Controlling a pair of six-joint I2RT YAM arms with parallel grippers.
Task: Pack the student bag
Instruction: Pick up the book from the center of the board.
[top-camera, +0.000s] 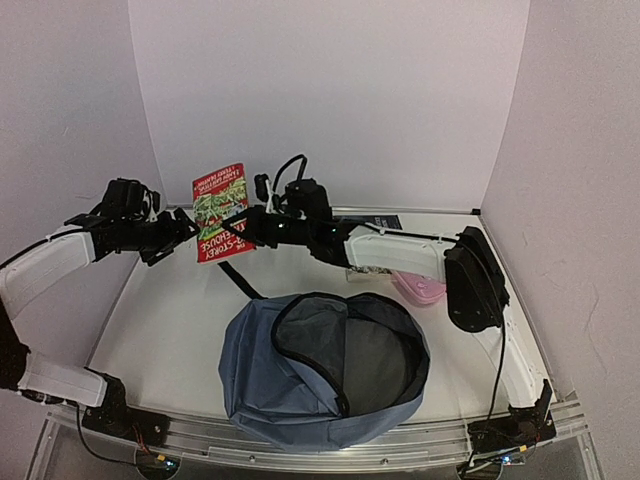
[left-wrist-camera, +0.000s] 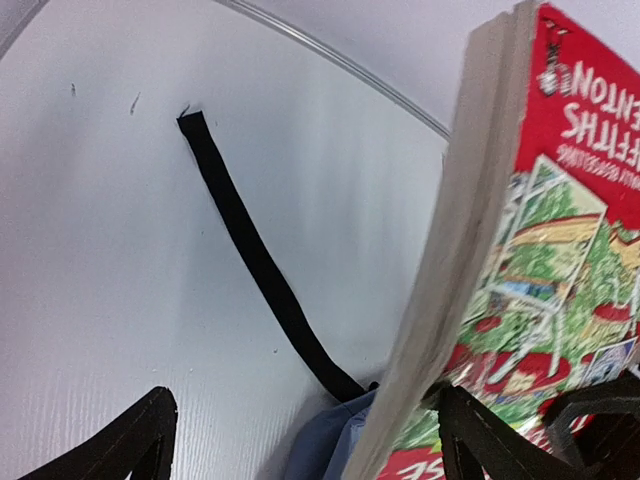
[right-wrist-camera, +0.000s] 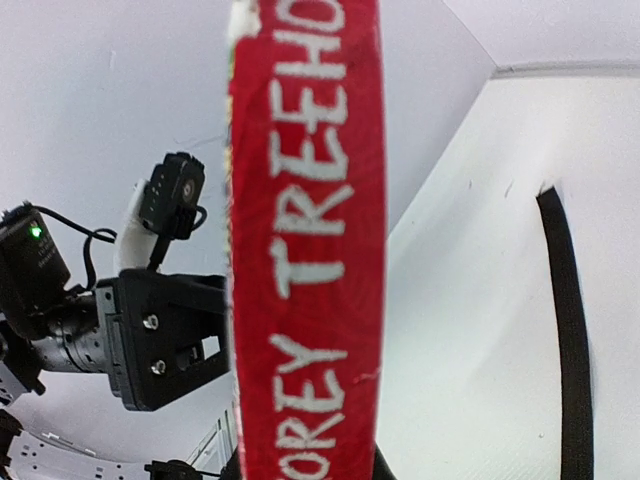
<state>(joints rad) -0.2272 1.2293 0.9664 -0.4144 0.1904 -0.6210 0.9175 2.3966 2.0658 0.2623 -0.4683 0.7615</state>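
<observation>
Right pincer (top-camera: 243, 230) clamps the book (top-camera: 220, 210) by its spine, upright, likely so the wide-open left pincer (top-camera: 186, 232) can regrip it for the bag (top-camera: 255, 380).

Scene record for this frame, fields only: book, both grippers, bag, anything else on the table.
book: red paperback, upright, held off the table
right gripper: shut on book spine
left gripper: open, straddling book's page edge
student bag: unzipped, mouth up, near edge centre
pencil case: pink, behind bag, right side
strap: black, flat on table
</observation>
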